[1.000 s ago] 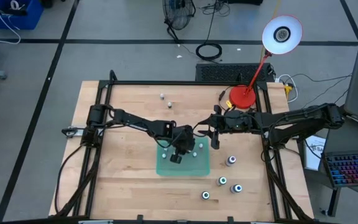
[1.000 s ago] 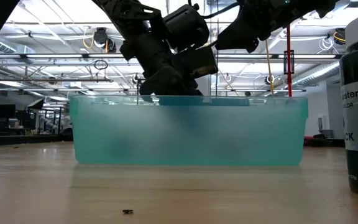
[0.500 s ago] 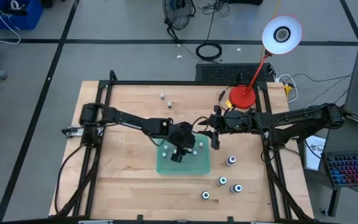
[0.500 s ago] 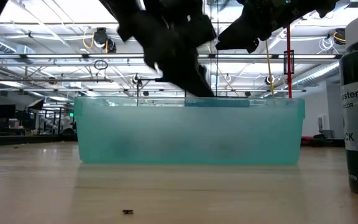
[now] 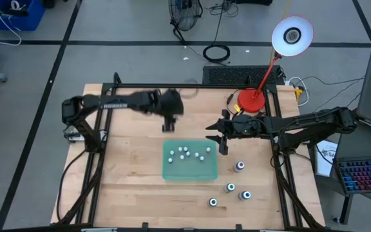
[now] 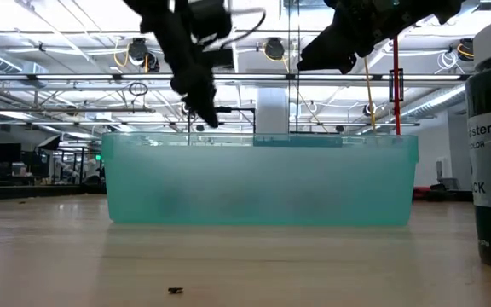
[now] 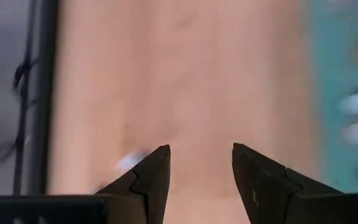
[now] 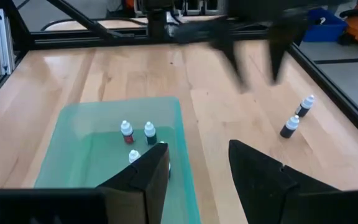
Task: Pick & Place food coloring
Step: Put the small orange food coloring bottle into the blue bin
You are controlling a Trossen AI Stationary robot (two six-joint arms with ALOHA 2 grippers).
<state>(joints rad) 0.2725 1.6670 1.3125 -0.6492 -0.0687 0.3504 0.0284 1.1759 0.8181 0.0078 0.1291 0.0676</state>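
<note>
The left pincer (image 5: 169, 126) hangs open and empty over the far worktop (image 5: 127, 161), near two loose bottles (image 5: 172, 104). The right pincer (image 5: 222, 144), open, waits beside the tray (image 5: 189, 169). Roughly nine food coloring bottles (image 5: 187, 153) lie in the tray; four larger bottles (image 5: 234, 187) at near right remain.

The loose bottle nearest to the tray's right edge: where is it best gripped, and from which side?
Grip the bottle across its cap, coming straight down. It stands upright, clear of the tray and other bottles, so fingers fit on both sides. The right gripper is nearest.
</note>
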